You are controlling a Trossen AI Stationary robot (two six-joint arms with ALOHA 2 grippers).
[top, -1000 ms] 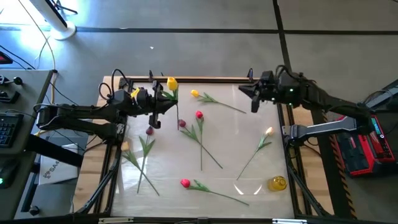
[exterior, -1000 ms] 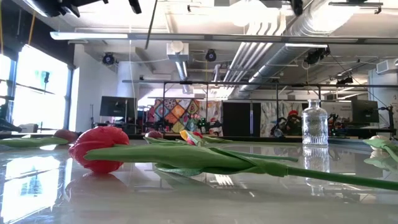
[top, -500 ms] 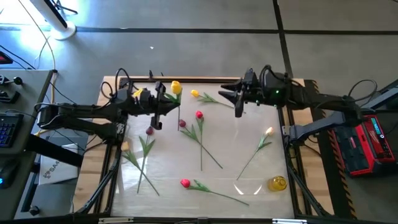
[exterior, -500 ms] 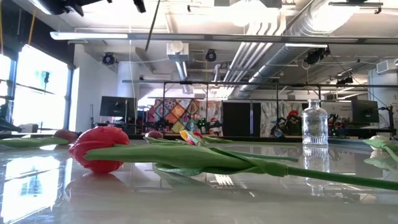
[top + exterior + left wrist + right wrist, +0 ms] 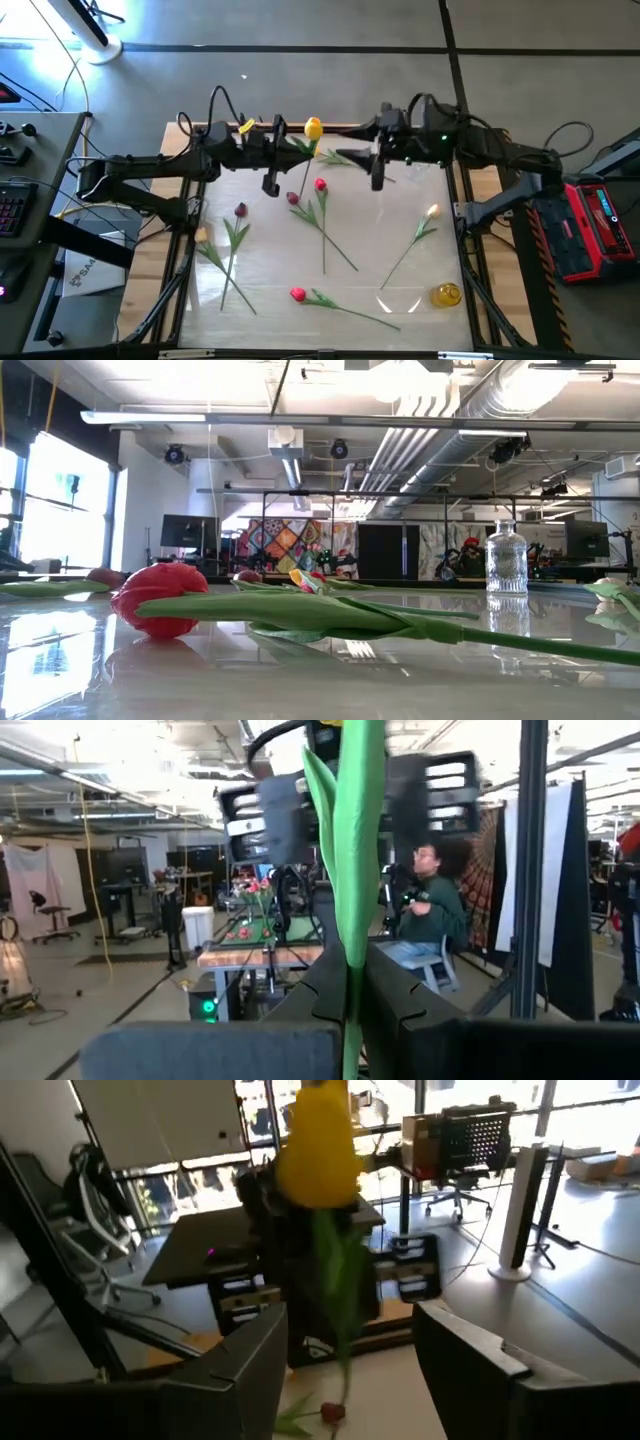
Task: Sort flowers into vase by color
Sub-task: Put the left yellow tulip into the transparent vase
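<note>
Clamped between the dark fingers of the left end effector (image 5: pixel 272 160), a yellow-headed artificial tulip with a long green stem (image 5: pixel 312 128) is held up above the far middle of the pale glossy tabletop (image 5: pixel 380 310). In the left wrist view the green stem (image 5: pixel 352 920) is seen pinched tight between the two fingers (image 5: pixel 330 990), running upright past them. The right end effector (image 5: pixel 378 158) is held just beside the lifted tulip, facing it, with its fingers (image 5: pixel 470 1370) set wide apart and the yellow head (image 5: pixel 318 1152) seen between them; nothing is gripped by it.

The other artificial tulips are left lying flat on the tabletop. A second yellow-headed tulip (image 5: pixel 345 157) is partly hidden under the right end effector at the far edge. A red-pink-headed tulip (image 5: pixel 320 185) and a dark maroon-headed tulip (image 5: pixel 292 198) are laid near the middle, their stems crossing. Another dark maroon-headed tulip (image 5: pixel 240 210) is laid toward the left side, with its stem crossing that of a peach-headed tulip there. Another peach-headed tulip (image 5: pixel 432 211) is laid at the right side. A red-headed tulip (image 5: pixel 298 294) is laid along the near edge; it fills the low view (image 5: pixel 160 598).

A small yellow-tinted glass vase (image 5: pixel 446 294) is seen at the near right corner, well apart from both end effectors. In the low view it is seen as a clear glass bottle (image 5: pixel 506 558) standing upright.
</note>
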